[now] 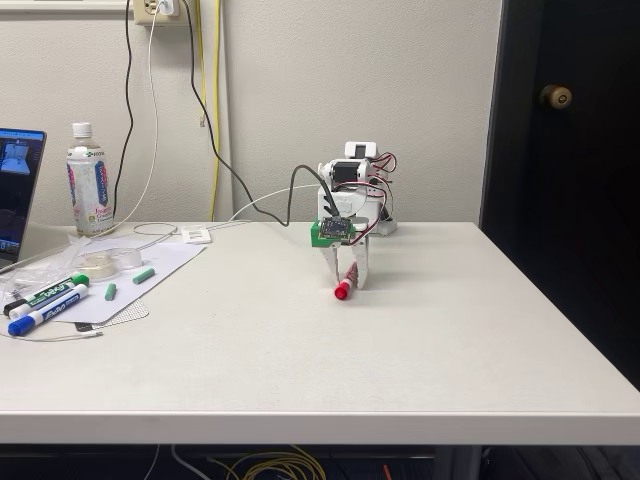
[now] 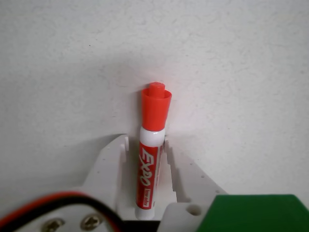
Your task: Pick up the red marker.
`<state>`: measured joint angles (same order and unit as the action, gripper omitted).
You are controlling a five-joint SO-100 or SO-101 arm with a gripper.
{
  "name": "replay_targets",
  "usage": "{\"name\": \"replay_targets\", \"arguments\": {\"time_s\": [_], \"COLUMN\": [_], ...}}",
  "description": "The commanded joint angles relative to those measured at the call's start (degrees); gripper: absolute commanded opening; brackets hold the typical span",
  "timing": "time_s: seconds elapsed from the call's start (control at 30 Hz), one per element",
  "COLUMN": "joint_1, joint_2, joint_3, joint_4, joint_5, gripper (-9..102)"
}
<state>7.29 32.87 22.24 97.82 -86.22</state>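
Observation:
The red marker (image 2: 149, 164) has a red cap and a white barrel with a red label. In the wrist view it lies lengthwise between the two white fingers (image 2: 108, 169), cap pointing away from the camera. My gripper (image 2: 147, 145) is still a little open around its barrel, with a gap between the left finger and the marker. In the fixed view my gripper (image 1: 347, 280) is down at the table's middle, and the red marker's cap (image 1: 342, 292) pokes out below the fingers just above or on the tabletop.
At the left of the table (image 1: 400, 340) lie a green-capped marker (image 1: 52, 291), a blue-capped marker (image 1: 42, 313), small green caps (image 1: 143, 275) and white paper. A bottle (image 1: 90, 185) and a laptop (image 1: 18, 190) stand at the far left. Cables run behind the arm.

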Motion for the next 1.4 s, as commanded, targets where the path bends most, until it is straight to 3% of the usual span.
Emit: {"name": "replay_targets", "arguments": {"time_s": [0.0,0.97,1.37], "joint_1": [0.2,0.0,0.8], "joint_2": [0.4,-2.0,1.1], "joint_3": [-1.4,-7.8,-7.5], "joint_4": [-0.4,2.4,2.4], "joint_5": [0.5,1.6,1.4], "gripper": [14,5,19]}}
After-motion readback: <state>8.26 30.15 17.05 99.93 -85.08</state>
